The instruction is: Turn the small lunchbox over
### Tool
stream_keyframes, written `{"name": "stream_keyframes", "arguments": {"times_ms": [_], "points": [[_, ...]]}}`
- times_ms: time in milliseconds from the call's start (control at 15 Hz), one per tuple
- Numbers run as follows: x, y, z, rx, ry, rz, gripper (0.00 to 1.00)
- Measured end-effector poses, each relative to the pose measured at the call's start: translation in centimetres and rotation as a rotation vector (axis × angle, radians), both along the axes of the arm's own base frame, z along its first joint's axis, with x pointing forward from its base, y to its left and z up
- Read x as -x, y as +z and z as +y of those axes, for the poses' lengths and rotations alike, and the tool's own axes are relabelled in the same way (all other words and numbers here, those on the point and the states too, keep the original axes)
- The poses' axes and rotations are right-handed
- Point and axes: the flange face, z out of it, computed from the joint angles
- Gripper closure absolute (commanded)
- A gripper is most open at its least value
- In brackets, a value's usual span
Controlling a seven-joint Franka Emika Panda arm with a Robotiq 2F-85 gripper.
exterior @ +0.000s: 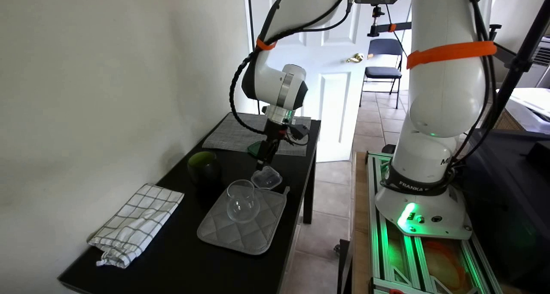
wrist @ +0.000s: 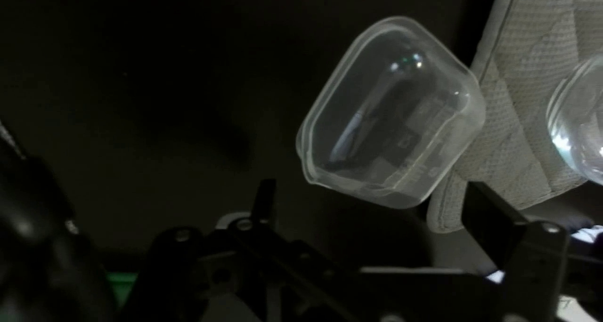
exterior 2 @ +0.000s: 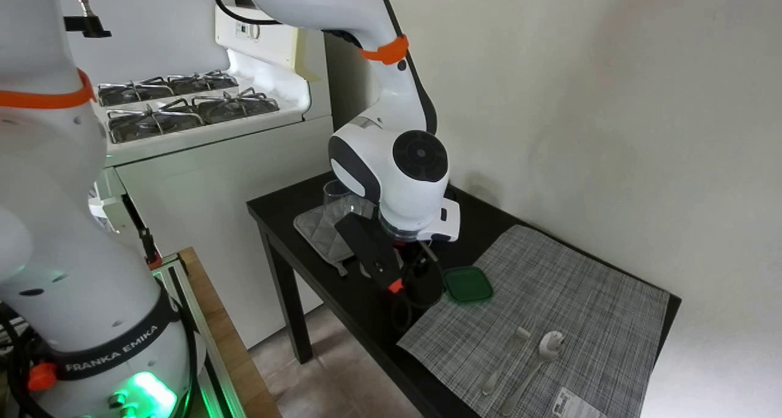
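The small lunchbox (exterior: 267, 178) is a clear, rounded plastic container on the black table, at the edge of the grey pot holder. In the wrist view the lunchbox (wrist: 391, 119) lies ahead of the jaws; I cannot tell which side is up. In an exterior view the arm hides most or all of it. My gripper (exterior: 261, 164) points down just above the lunchbox's far corner. In the wrist view the gripper (wrist: 371, 186) has its fingers wide apart with nothing held between them. The gripper also shows from behind in an exterior view (exterior 2: 400, 265), its fingertips hidden.
A clear glass vessel (exterior: 242, 203) stands on the grey pot holder (exterior: 253, 242). A dark cup (exterior: 204, 169) stands by the wall, near a checked cloth (exterior: 137, 225). A green lid (exterior 2: 468, 283) lies by the grey placemat (exterior 2: 568, 296), which bears a spoon (exterior 2: 537, 363) and fork (exterior 2: 506, 363).
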Motion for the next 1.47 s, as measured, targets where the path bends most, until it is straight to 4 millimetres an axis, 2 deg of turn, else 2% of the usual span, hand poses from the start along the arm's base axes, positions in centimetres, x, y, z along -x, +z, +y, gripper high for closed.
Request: {"name": "stream_keyframes", "arguments": {"times_ms": [333, 400, 467, 533, 733, 1000, 1467], "points": [[-0.3, -1.2, 1.0, -0.062, 0.036, 0.033, 0.0], [-0.3, -1.5, 1.0, -0.067, 0.045, 0.042, 0.06], [-0.3, -1.7, 1.1, -0.068, 0.053, 0.053, 0.26], [-0.4, -1.8, 1.1, -0.064, 0.061, 0.062, 0.31], [-0.8, -1.8, 1.1, -0.053, 0.074, 0.076, 0.38], [-1.4, -1.1, 0.7, -0.044, 0.075, 0.072, 0.58], [-1.5, -0.6, -0.1, -0.075, 0.064, 0.085, 0.72]]}}
